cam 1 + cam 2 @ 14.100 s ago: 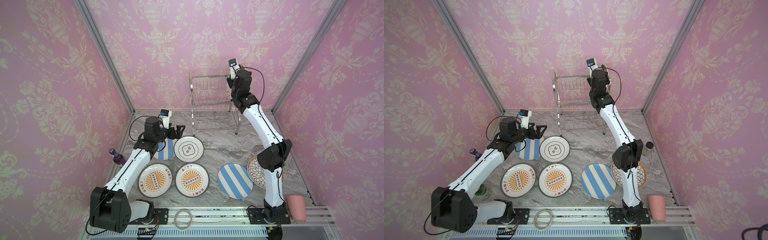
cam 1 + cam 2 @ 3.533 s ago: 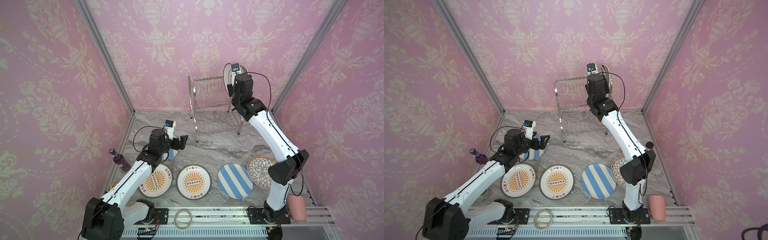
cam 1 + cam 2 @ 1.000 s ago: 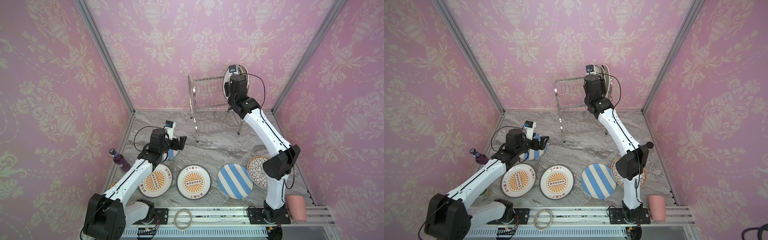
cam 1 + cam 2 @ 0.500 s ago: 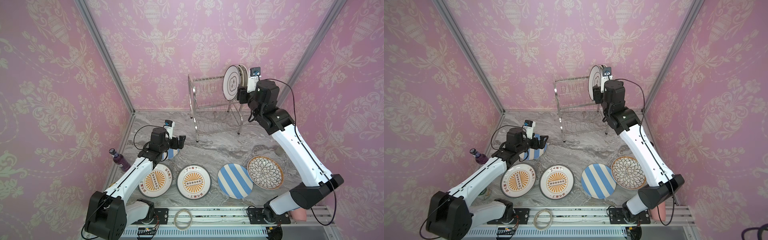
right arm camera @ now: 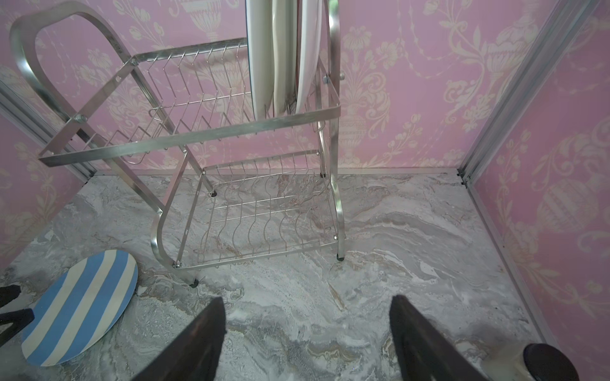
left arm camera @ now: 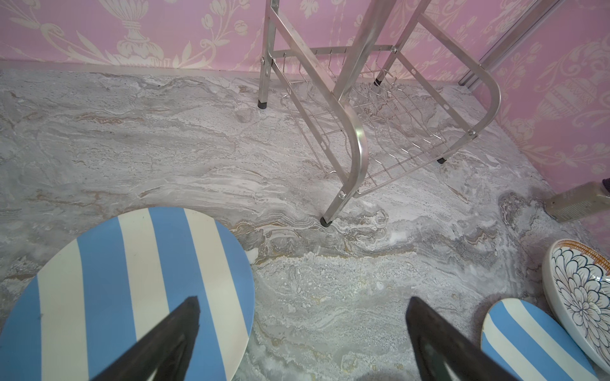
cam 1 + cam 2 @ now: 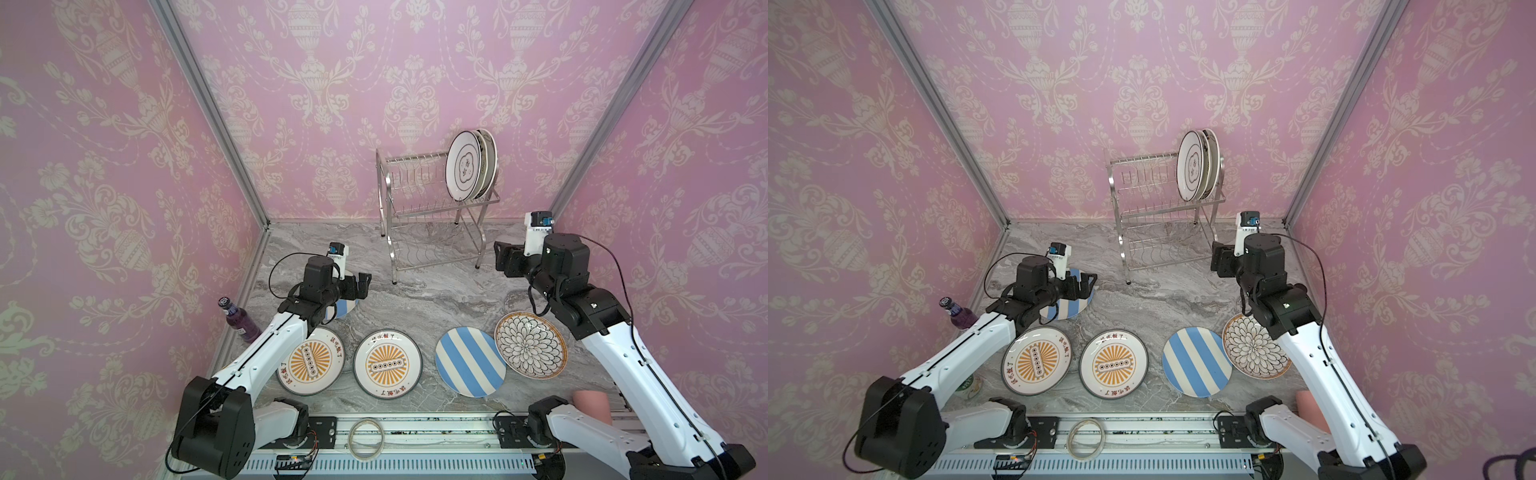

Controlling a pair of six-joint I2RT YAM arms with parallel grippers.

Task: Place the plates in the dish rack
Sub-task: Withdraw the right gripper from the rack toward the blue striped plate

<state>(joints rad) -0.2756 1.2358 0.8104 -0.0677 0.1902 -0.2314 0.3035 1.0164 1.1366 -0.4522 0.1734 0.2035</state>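
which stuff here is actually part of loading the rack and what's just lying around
Job: shiny steel wire dish rack; three plates standing in its top tier; on the marble table, two blue-white striped plates, two orange sunburst plates, one black petal-patterned plate.

Lying about: purple glass bottle, pink cup, pale ring on the front rail.

dish rack (image 7: 436,210) upper tier: right end blocked by standing plates (image 7: 463,166) | left slots free | lower tier free

Left claw (image 6: 302,300) spread wide, right claw (image 5: 307,299) likewise (both empty)
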